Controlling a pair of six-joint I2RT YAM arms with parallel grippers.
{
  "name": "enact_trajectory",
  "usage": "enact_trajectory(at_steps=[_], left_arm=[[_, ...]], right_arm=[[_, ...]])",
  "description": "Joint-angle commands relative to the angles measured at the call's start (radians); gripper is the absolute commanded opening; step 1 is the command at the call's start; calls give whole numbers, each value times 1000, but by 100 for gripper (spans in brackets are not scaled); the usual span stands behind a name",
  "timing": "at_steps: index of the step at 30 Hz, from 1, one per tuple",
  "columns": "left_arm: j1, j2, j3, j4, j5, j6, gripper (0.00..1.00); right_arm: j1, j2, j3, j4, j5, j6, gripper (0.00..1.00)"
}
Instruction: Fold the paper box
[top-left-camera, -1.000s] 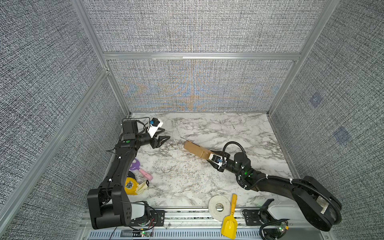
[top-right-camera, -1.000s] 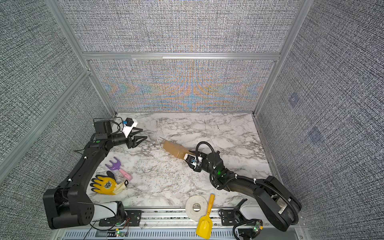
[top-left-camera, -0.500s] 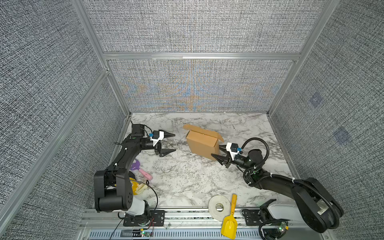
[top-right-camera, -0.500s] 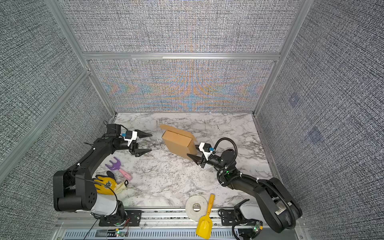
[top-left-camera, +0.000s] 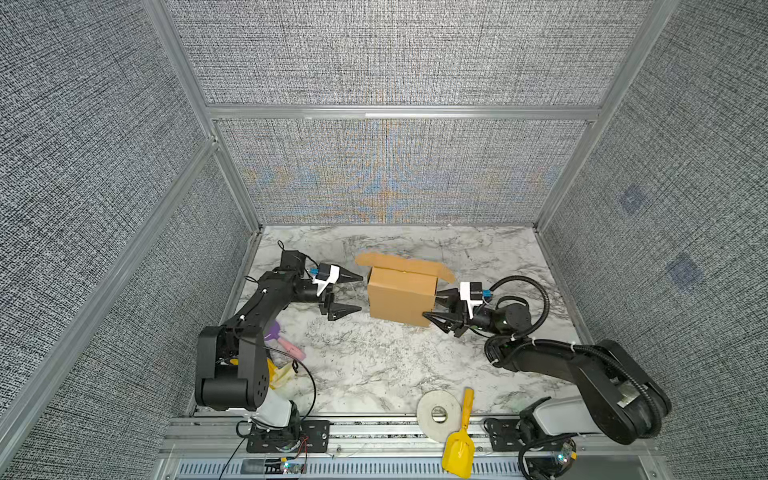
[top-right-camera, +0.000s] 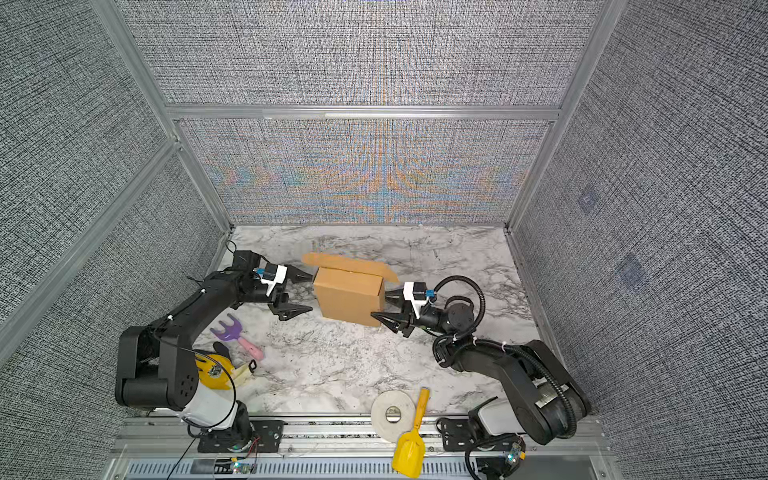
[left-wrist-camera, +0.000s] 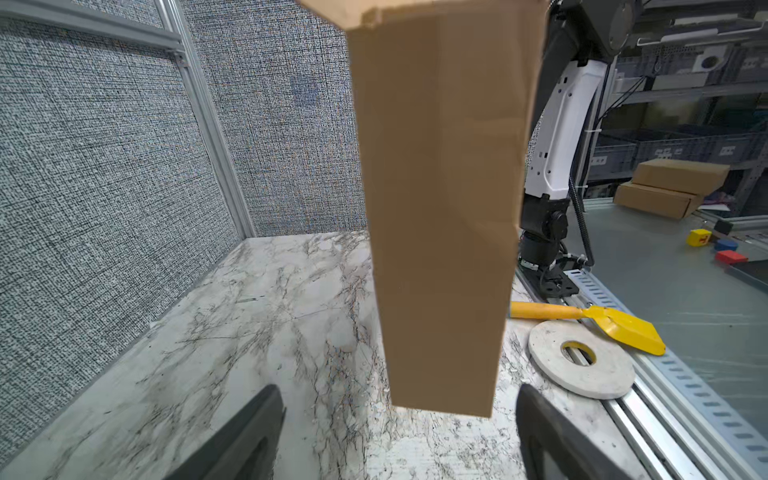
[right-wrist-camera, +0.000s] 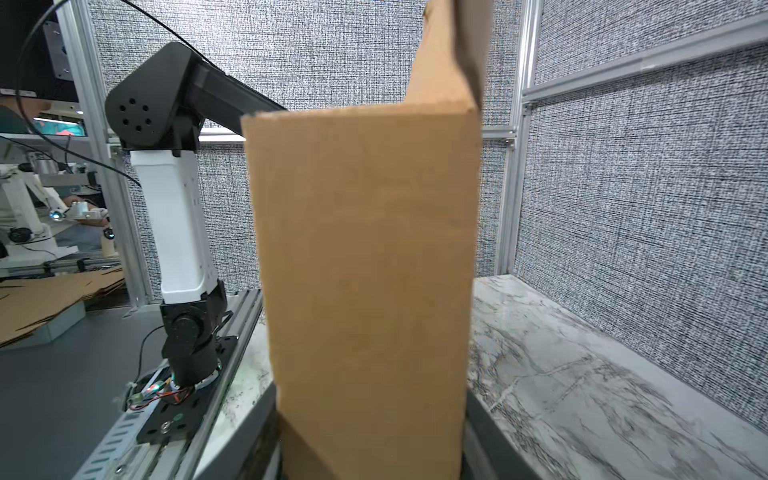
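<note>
The paper box (top-left-camera: 401, 297) (top-right-camera: 347, 297) is brown cardboard held upright above the marble table, with an open flap sticking out along its top back edge. My right gripper (top-left-camera: 430, 304) (top-right-camera: 379, 304) is shut on the box's right end. In the right wrist view the box (right-wrist-camera: 365, 270) fills the space between both fingers of that gripper (right-wrist-camera: 372, 415). My left gripper (top-left-camera: 360, 293) (top-right-camera: 311, 291) is open just off the box's left end. In the left wrist view the box (left-wrist-camera: 440, 208) sits ahead of that gripper (left-wrist-camera: 398, 390), with bare table on the left and the tape roll and scoop on the right.
A white tape roll (top-left-camera: 439, 415) (left-wrist-camera: 582, 361) and a yellow scoop (top-left-camera: 459, 449) (left-wrist-camera: 623, 328) lie at the front edge by the rail. A purple and pink toy rake (top-right-camera: 237, 336) and a yellow glove (top-right-camera: 216, 370) lie front left beside the left arm. Grey walls enclose three sides.
The box went from lying low in the right gripper to being held upright, higher above the table. The left gripper opened wider and moved right, up to the box's left end.
</note>
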Motion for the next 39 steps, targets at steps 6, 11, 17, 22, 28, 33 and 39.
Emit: enact_trajectory(at_steps=[6,11,17,22,28,33,39], left_arm=[[-12,16,50,65,167,-201,88],[-45,-1,39,126,151,-267,88],[-56,-10,30,140,151,-277,88],[-66,2,56,120,170,-269,88],[-69,-3,39,123,163,-264,91],[-70,-40,-26,239,124,-360,97],[-38,-115,-104,484,0,-654,99]], right_arm=[[1,25,23,54,-34,17,47],[3,75,56,56,-37,16,47],[0,126,66,56,-47,-7,47],[-2,176,69,56,-80,-19,47],[-14,185,57,55,-80,-39,46],[-37,166,52,56,-83,-34,46],[-65,159,41,56,-109,-23,46]])
